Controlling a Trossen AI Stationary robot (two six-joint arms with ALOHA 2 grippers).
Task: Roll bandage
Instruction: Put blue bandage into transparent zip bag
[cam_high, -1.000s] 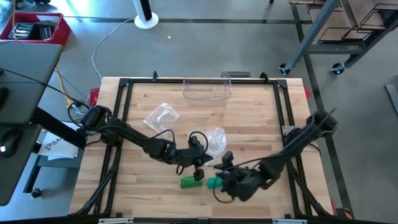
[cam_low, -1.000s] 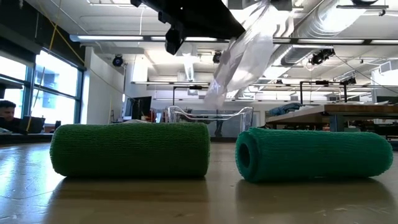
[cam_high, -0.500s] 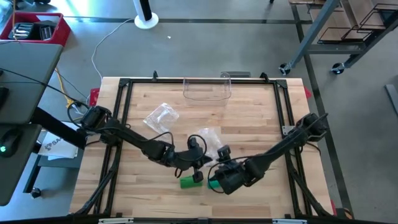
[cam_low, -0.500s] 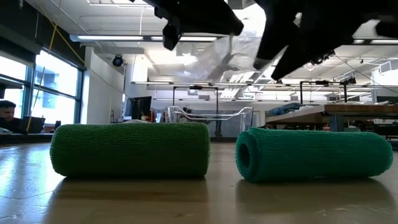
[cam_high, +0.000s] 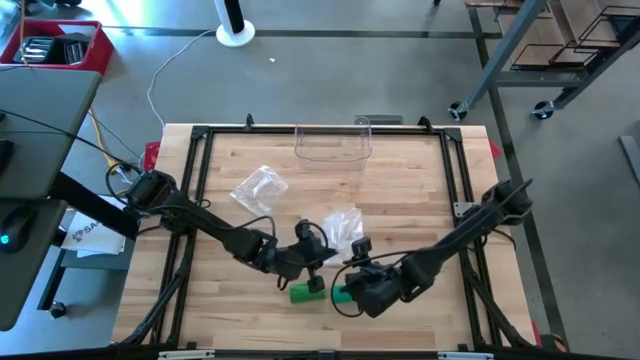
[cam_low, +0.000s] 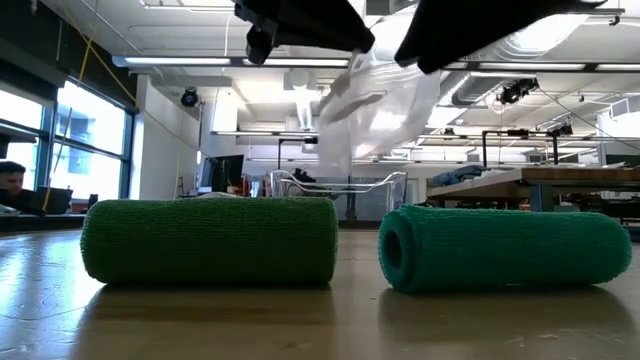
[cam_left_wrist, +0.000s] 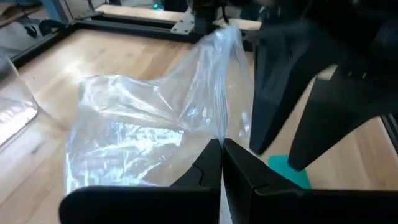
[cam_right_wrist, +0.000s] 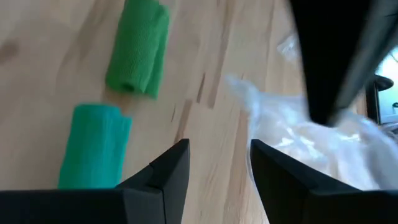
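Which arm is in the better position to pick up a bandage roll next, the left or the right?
Probably the right. The right gripper is open and empty near the teal roll, while the left gripper is shut on the clear plastic bag.

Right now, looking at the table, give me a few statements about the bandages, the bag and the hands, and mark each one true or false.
1. The left hand is pinching the clear plastic bag. True.
2. The right hand holds the teal bandage roll. False: its fingers are open, above the table, gripping nothing.
3. The green bandage roll and the teal one lie side by side on the wooden table. True.
4. The green roll is inside the bag. False: it lies bare on the wood, with the bag held above it.
5. A clear plastic bin stands near the table's far edge. True.
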